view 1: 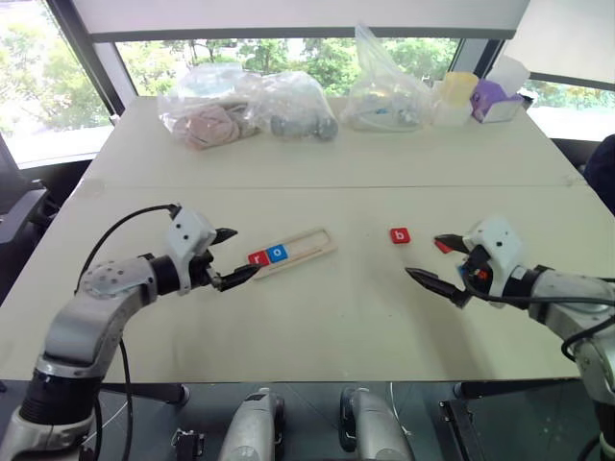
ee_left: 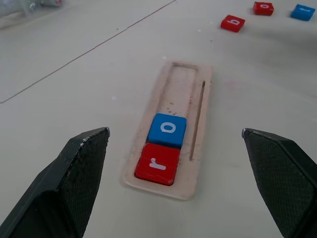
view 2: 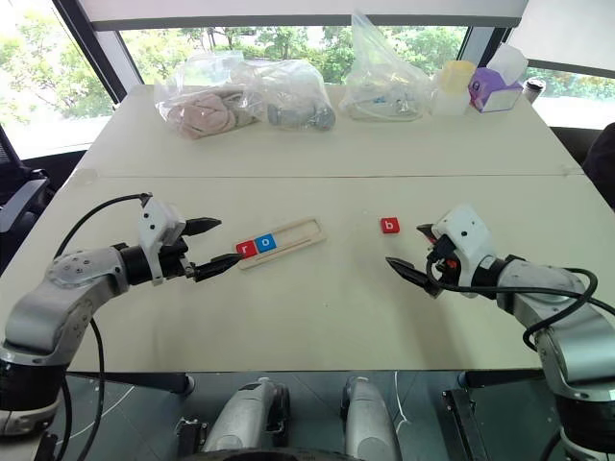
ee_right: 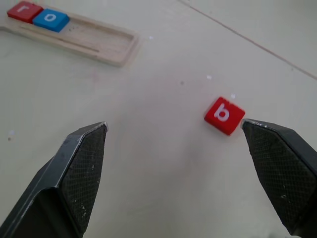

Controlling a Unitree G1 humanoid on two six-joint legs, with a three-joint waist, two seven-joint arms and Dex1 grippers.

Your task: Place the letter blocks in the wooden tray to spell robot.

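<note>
Your left gripper (view 1: 231,257) hangs with its fingers spread wide and empty, just off the near end of the tray (view 1: 312,246). Your right gripper (view 2: 415,252) is likewise splayed open and holds nothing, hovering over bare table (view 1: 317,317) on the right side, well apart from the tray.

Behind all this, along the far edge of the table, you have three clear plastic bags (view 1: 252,108) of odds and ends, then a yellow-lidded cup (view 1: 457,96) and a purple box (view 1: 495,100).

The tray lies at a slant near the middle of the table. Its two slots nearest the left gripper are filled: the red r (ee_left: 158,164) at the very end and the blue o (ee_left: 168,130) touching it; the rest of the tray is bare wood.

The red b (ee_right: 224,115) sits loose on the table, just beside one right fingertip (ee_right: 277,163). From the left wrist you can see a red o (ee_left: 263,8) and a blue tile (ee_left: 302,11) beyond it, letter unreadable.
</note>
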